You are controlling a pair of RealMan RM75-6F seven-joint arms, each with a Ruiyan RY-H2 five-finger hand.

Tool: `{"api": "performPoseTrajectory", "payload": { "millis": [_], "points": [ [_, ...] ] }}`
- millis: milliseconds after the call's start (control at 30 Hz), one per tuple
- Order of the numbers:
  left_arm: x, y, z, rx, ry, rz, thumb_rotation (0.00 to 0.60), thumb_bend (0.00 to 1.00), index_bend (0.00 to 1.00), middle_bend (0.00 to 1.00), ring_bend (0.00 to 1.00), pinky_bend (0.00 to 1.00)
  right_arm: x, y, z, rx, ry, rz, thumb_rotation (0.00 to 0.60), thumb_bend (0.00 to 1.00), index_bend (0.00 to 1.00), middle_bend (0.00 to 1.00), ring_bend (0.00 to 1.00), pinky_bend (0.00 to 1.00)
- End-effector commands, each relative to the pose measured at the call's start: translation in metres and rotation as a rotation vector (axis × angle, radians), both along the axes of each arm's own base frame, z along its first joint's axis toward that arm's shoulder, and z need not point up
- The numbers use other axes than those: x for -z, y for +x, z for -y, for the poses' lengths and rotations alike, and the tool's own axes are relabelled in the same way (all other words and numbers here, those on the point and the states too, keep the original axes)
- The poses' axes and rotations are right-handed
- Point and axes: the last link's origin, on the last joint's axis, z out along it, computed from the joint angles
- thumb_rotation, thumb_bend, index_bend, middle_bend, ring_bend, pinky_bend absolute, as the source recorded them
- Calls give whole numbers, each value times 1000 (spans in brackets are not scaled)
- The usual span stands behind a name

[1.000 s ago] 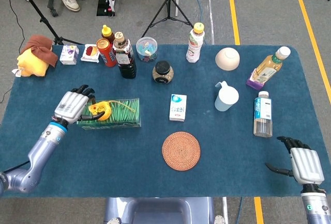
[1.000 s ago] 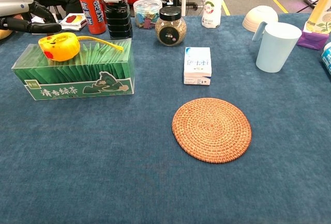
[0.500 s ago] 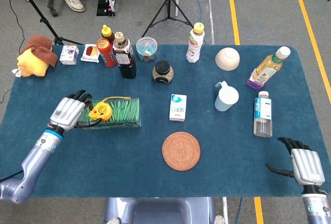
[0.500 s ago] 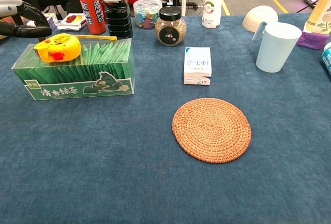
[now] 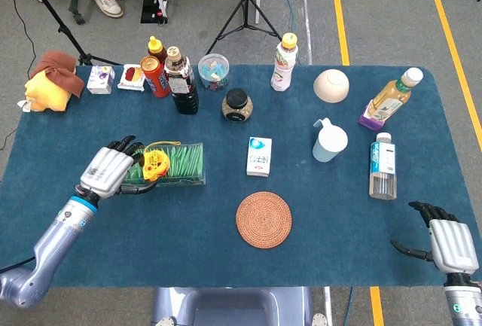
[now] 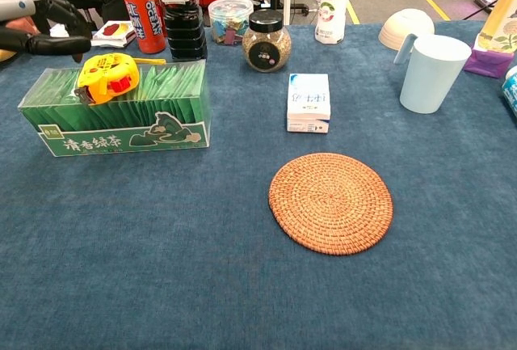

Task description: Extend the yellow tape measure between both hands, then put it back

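Note:
The yellow tape measure [image 5: 155, 165] [image 6: 107, 78] lies on top of the green tea box [image 5: 181, 166] [image 6: 121, 124], near its left end, with its label side up and its yellow strip lying out behind it. My left hand [image 5: 108, 166] [image 6: 39, 20] hovers just left of it, fingers apart, holding nothing. Whether a fingertip touches the case I cannot tell. My right hand [image 5: 446, 239] hovers at the near right table corner, fingers spread and empty. It does not show in the chest view.
A woven coaster [image 5: 263, 219] and a small white carton [image 5: 258, 156] sit mid-table. A blue cup [image 5: 329, 141], water bottle [image 5: 382, 166], bowl [image 5: 331, 85], jar [image 5: 237, 105] and several bottles [image 5: 181, 81] stand along the back and right.
The tape strip still sticks out of the case. The tape measure has turned over and shifted slightly right on the box. My left hand is still empty. The right hand has barely moved.

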Motion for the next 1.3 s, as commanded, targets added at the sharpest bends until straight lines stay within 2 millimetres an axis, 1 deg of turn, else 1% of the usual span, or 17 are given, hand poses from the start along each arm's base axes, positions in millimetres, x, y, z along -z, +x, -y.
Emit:
{"api": "performPoseTrajectory", "payload": {
  "millis": [33, 67, 133, 167, 200, 233, 300, 400, 500, 700, 833, 1033, 1167, 1300],
  "points": [
    [-8, 2, -4, 48, 49, -35, 169, 158, 402, 225, 101, 254, 0, 1, 0, -4, -3, 0, 358, 138, 239, 296, 297, 367],
    [-11, 1, -5, 58, 62, -59, 221, 159, 393, 223, 101, 253, 0, 1, 0, -6, -4, 0, 358, 138, 239, 296, 297, 367],
    [-14, -1, -6, 63, 70, -82, 374, 162, 349, 209, 98, 246, 0, 2, 1, -6, -3, -1, 358, 138, 239, 296, 296, 367],
    [-16, -3, -6, 63, 72, -98, 427, 163, 330, 200, 93, 244, 0, 2, 1, -6, -2, -2, 359, 137, 239, 296, 296, 367],
    [-18, -6, -7, 58, 73, -125, 496, 167, 303, 183, 83, 239, 1, 2, 1, -6, 0, -3, 359, 137, 239, 296, 296, 367],
    [-19, -9, -7, 51, 72, -154, 553, 169, 276, 163, 69, 233, 1, 3, 2, -7, 1, -3, 359, 137, 238, 296, 296, 367],
    [-21, -12, -8, 43, 71, -180, 594, 171, 240, 134, 48, 224, 1, 4, 2, -8, 2, -3, 361, 139, 239, 296, 296, 367],
    [-22, -17, -8, 20, 69, -194, 600, 169, 219, 110, 30, 217, 2, 5, 3, -9, 5, -5, 361, 138, 239, 296, 296, 367],
    [-21, -20, -9, 9, 70, -194, 600, 169, 218, 107, 27, 216, 3, 6, 4, -11, 6, -6, 358, 138, 239, 296, 296, 367],
    [-15, -18, -12, 19, 78, -176, 600, 169, 218, 106, 21, 213, 3, 5, 3, -7, 7, -4, 362, 138, 239, 296, 296, 368],
    [-7, -15, -17, 26, 77, -160, 600, 168, 218, 106, 21, 212, 3, 3, 2, -3, 5, -3, 361, 137, 239, 296, 296, 368],
    [9, -4, -22, 47, 48, -131, 600, 168, 218, 106, 21, 211, -1, -1, -1, 11, -7, -1, 360, 137, 239, 296, 296, 367],
    [21, 7, -24, 52, 13, -100, 600, 165, 218, 106, 21, 203, -1, -4, -2, 18, -7, 13, 357, 139, 239, 296, 296, 368],
    [27, 18, -26, 67, 4, -85, 600, 163, 218, 107, 21, 202, 1, -5, -1, 11, -1, 26, 361, 139, 239, 296, 296, 368]
  ]
}}
